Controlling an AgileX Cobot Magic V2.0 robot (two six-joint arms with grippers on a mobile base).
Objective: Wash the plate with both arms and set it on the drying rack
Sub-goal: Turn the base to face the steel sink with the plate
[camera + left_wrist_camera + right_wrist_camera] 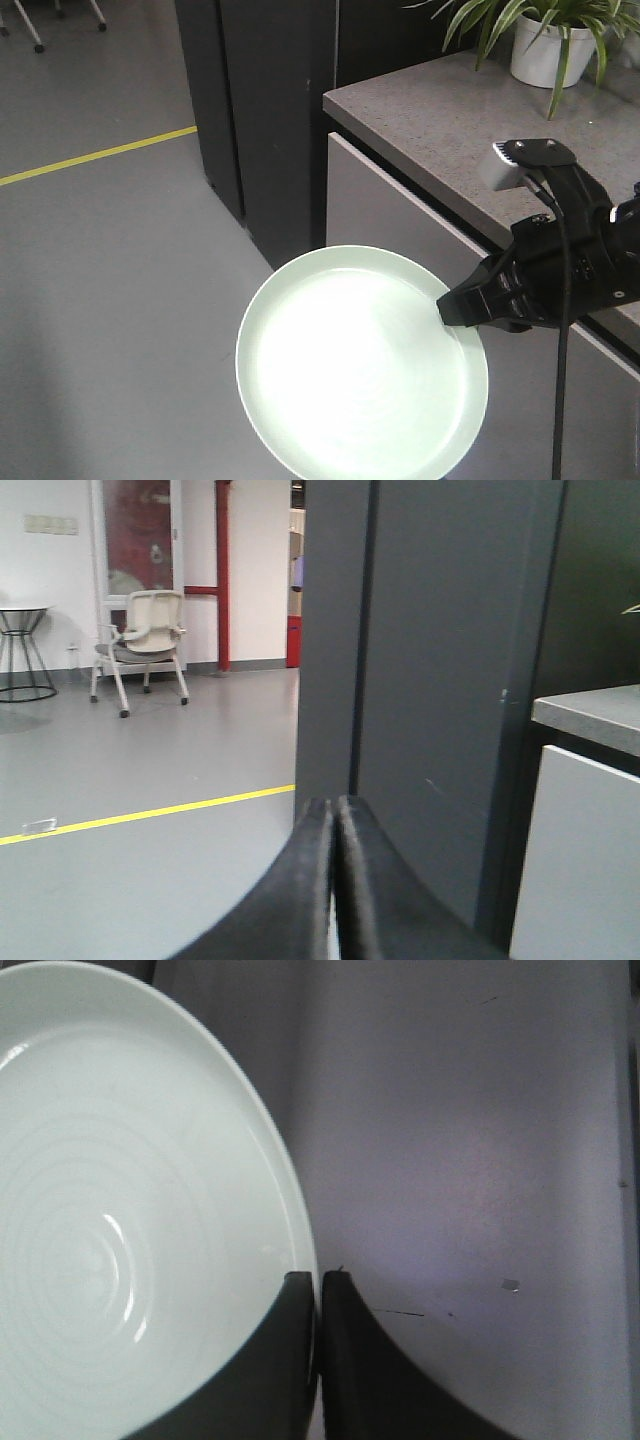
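The pale mint-green plate (pixel 355 370) hangs in the air over the grey floor, face towards the front camera. My right gripper (pixel 447 308) is shut on its right rim. In the right wrist view the plate (pixel 120 1220) fills the left half and the right gripper (pixel 318 1285) pinches its edge between the two black fingers. My left gripper (pixel 335 805) is shut with nothing between its fingers, facing a dark cabinet; it does not show in the front view. The drying rack is out of view.
A grey speckled counter (pixel 470 120) with a white drawer front (pixel 400 220) stands at the right, a potted plant (pixel 545 40) on it. A tall dark cabinet (pixel 260 110) rises behind. A yellow floor line (pixel 90 157) and an office chair (pixel 145 640) lie to the left.
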